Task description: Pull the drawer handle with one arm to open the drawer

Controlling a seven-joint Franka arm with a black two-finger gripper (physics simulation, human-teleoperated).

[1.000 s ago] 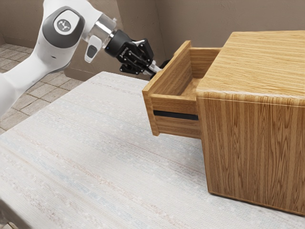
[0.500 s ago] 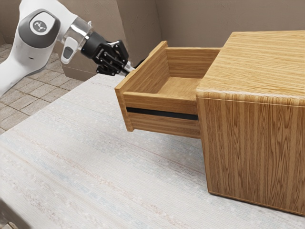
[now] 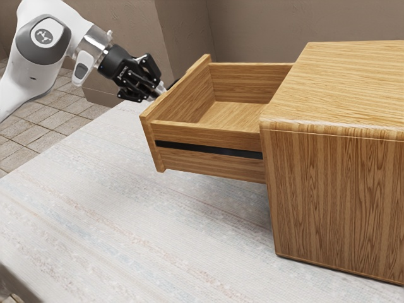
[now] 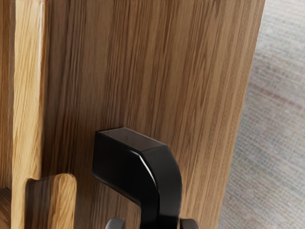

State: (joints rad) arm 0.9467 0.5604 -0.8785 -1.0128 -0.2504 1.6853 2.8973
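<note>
The wooden drawer (image 3: 208, 136) stands pulled far out of the wooden cabinet (image 3: 341, 158), its inside bare. My black gripper (image 3: 163, 89) is at the drawer's front face, on the exterior view's left, shut on the drawer handle. In the wrist view the black handle (image 4: 143, 176) stands off the drawer front (image 4: 143, 71), and my fingertips (image 4: 116, 223) flank its lower end on both sides. In the exterior view the drawer's front panel hides most of the handle.
The cabinet sits on a pale cloth-like table (image 3: 126, 221) with open surface in front of and below the drawer. A tiled floor (image 3: 38, 123) and beige walls lie beyond the table's far edge.
The drawer has slid well further out toward the exterior view's left over the last second. My hand moved left with it, still holding the handle.
</note>
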